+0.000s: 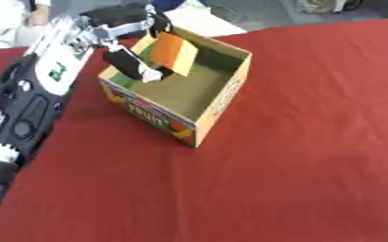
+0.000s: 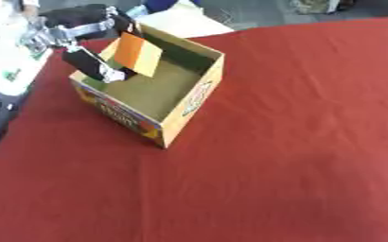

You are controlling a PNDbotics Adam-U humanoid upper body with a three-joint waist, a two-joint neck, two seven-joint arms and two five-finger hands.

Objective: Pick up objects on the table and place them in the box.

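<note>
The left hand (image 1: 131, 52) pinches an orange and yellow block over the box (image 1: 218, 101) near the table's (image 1: 313, 142) far left corner; released tilted, it may catch the rim.

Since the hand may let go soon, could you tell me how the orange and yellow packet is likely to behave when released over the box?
The packet looks thick and blocky, but probably light. It keeps straight edges in the left hand, suggesting some stiffness. Held tilted over the box, it would likely settle on one side rather than roll.
</note>
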